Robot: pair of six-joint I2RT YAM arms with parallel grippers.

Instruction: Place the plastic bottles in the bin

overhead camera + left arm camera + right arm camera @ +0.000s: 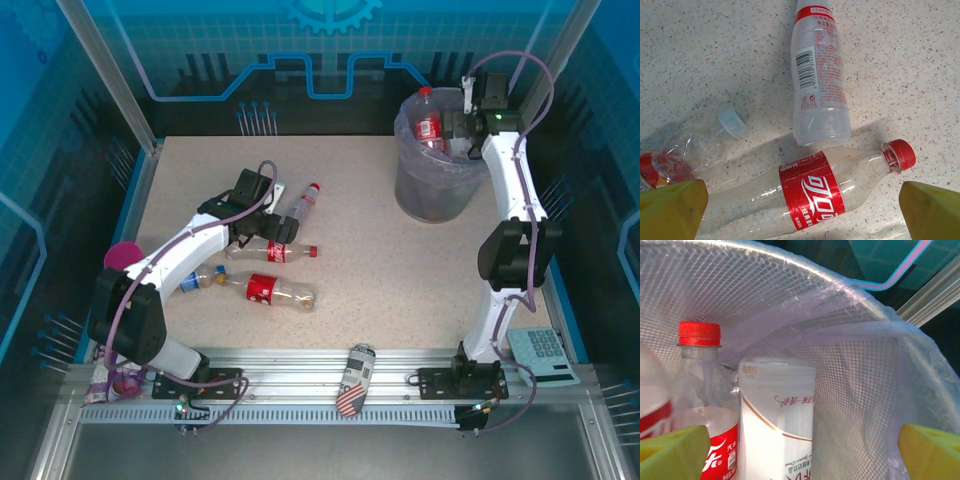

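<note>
Several plastic bottles lie on the table by my left gripper point(255, 228). They are a white-labelled bottle point(300, 210), a red-labelled bottle point(272, 252), a second red-labelled bottle point(276, 290) and a pale-capped clear bottle point(205, 280). My left gripper point(802, 212) hangs open over the red-labelled bottle point(810, 192), its yellow fingertips point(672, 210) apart from it. The white-labelled bottle point(817, 75) and the pale-capped clear bottle point(700, 145) lie beyond. My right gripper point(462, 128) is open over the bin point(425, 195). Inside the bin point(865, 365) a red-capped bottle point(702, 390) and a white-labelled bottle point(777, 420) stand between my right gripper's point(802, 452) spread fingers, untouched.
A stars-and-stripes can point(355, 380) lies at the near edge on the rail. A pink cup point(122, 255) sits behind the left arm. A calculator point(543, 355) rests at the near right. Blue enclosure walls surround the table.
</note>
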